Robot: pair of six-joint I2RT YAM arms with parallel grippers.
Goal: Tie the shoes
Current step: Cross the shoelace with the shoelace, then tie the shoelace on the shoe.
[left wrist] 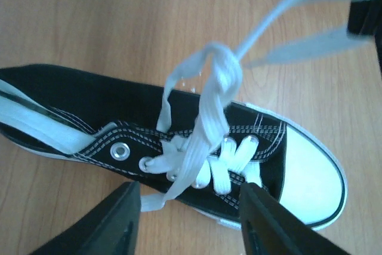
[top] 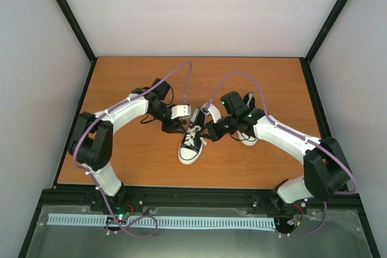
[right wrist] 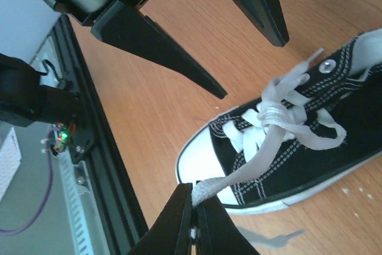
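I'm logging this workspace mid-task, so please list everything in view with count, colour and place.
centre sneaker: 1, black canvas with white toe cap, mid-table between the grippers
second sneaker: 1, black and white, mostly hidden under the right arm
laces: white, loosely knotted above the centre sneaker's eyelets
table: 1, orange-brown wood
slotted strip: 1, pale, along the near edge by the arm bases
cables: purple, looping along both arms
left gripper: 1, black, open, over the centre sneaker
right gripper: 1, black, shut on a lace end by the toe cap
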